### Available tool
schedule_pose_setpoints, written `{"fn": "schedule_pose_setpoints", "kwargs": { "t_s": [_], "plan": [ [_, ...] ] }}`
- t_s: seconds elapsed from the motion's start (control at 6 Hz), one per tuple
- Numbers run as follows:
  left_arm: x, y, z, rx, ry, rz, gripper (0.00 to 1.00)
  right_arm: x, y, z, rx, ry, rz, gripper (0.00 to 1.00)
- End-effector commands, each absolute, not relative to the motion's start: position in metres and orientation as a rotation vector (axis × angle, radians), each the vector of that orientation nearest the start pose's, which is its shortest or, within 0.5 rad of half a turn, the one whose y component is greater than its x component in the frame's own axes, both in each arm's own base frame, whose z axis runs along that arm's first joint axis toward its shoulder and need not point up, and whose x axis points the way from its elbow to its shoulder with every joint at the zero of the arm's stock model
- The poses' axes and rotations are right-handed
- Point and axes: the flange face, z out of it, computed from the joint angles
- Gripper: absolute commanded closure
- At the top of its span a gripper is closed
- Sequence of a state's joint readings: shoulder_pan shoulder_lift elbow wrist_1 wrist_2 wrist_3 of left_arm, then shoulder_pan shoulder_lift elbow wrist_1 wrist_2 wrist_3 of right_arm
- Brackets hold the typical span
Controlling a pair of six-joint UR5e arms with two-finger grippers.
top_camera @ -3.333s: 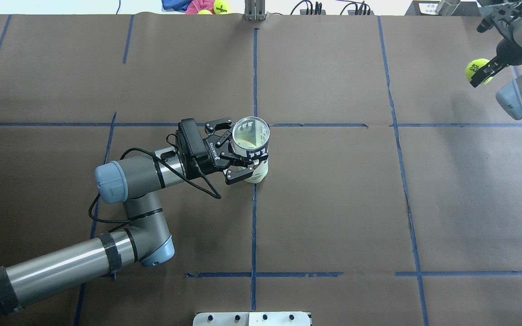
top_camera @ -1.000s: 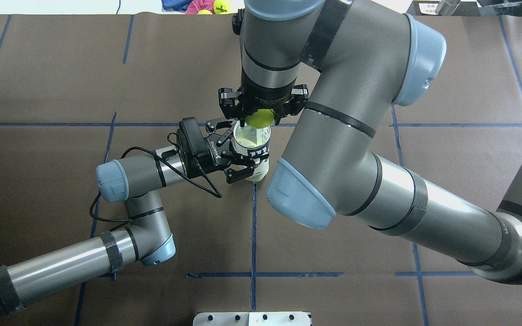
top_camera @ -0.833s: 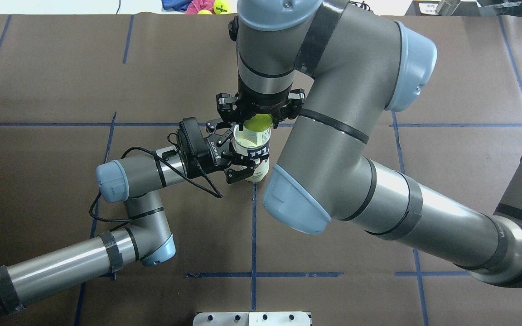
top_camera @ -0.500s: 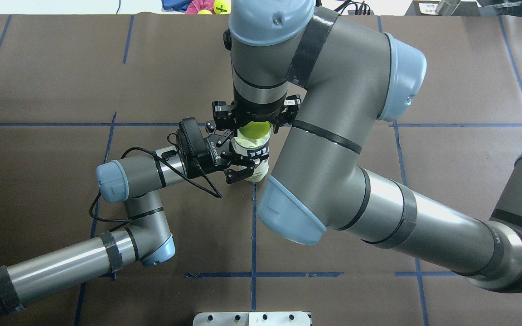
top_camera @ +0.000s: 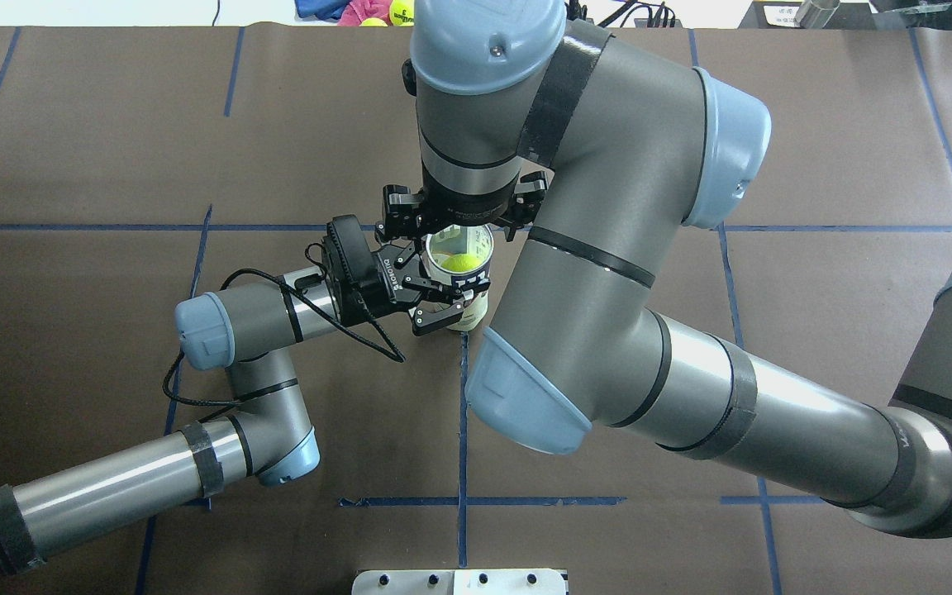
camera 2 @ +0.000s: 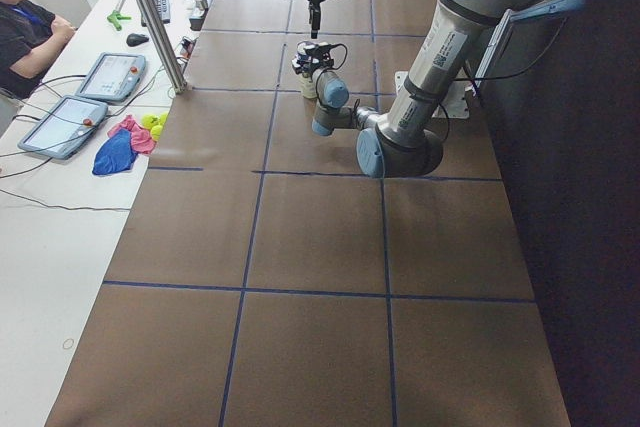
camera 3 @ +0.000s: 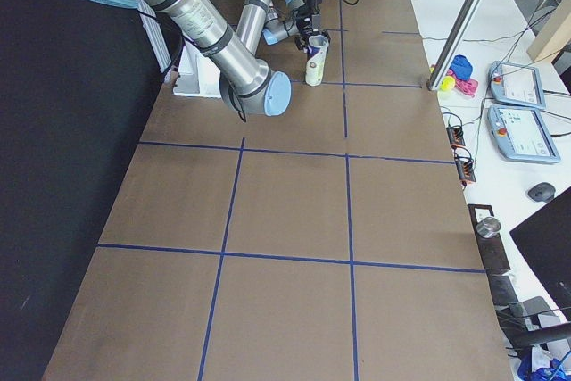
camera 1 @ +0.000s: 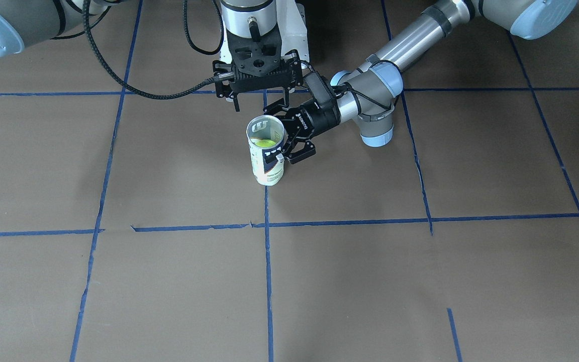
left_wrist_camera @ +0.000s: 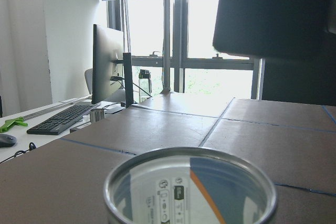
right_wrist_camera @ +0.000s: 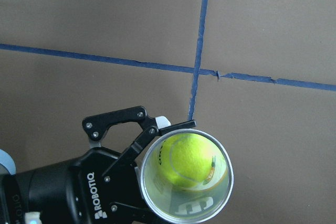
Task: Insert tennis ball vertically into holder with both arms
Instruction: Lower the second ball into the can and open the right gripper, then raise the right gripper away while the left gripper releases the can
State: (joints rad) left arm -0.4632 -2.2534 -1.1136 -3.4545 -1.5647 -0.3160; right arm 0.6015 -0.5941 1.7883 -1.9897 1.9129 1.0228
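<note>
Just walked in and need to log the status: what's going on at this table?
The left gripper clamps the holder, which stands upright on the table. A tennis ball already sits inside it. The right gripper hangs open right above the holder's mouth, holding nothing.

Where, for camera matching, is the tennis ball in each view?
Front-facing: tennis ball in can, upper centre.
Overhead: tennis ball in can, near centre.
Exterior left: cannot tell.
Exterior right: cannot tell.
Left wrist: not visible.
Right wrist: tennis ball in can, lower centre.
Landmark: can in left end effector.
</note>
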Motion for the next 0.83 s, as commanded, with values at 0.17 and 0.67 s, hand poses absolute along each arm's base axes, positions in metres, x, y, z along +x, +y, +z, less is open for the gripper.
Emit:
{"fn": "schedule_pose_setpoints", "kwargs": {
  "t_s": [0.17, 0.67],
  "plan": [
    [0.545, -0.427, 0.263, 1.65, 1.402, 0.453, 0.09, -0.439, -0.47, 0.055, 0.17, -0.798, -0.137, 0.01],
    [0.516, -0.431, 0.23, 1.705, 1.427, 0.416, 0.01, -0.362, -0.536, 0.117, 0.184, -0.765, -0.211, 0.01]
  ]
}}
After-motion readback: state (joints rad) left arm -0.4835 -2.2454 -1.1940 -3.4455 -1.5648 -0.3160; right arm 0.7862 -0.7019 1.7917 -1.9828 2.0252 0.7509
